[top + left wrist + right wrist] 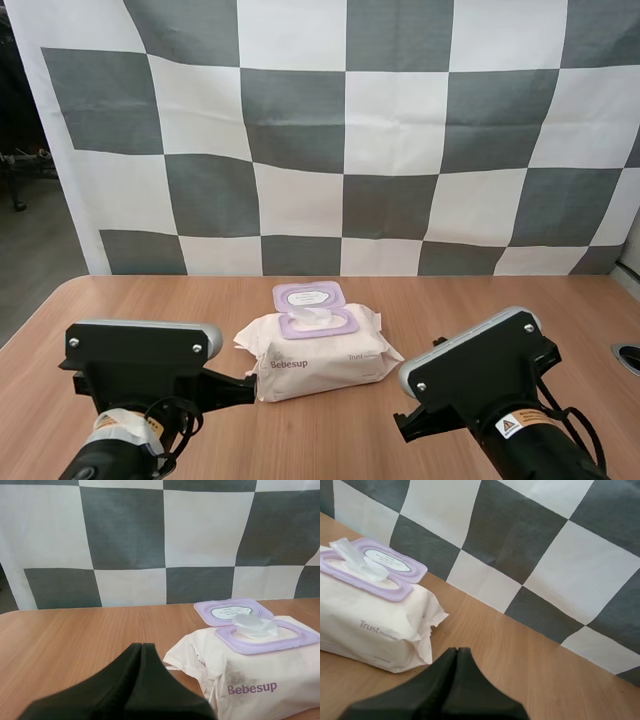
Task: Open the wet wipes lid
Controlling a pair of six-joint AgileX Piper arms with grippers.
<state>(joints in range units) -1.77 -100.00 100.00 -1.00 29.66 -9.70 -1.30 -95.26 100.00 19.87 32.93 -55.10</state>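
The pack of wet wipes [318, 352] is seen lying flat at the middle of the wooden table [150, 300], between the two arms. Its purple lid [309, 296] is found open, folded back towards the far side of the pack. A white wipe [313, 317] is seen sticking up out of the purple-framed opening. The left gripper [141, 647] is held well above the table near the pack's crimped left end. Its jaws are pressed together into one dark wedge with nothing between them. The right gripper [456, 651] is held near the pack's right end, apart from it. Its jaws are likewise pressed together on nothing.
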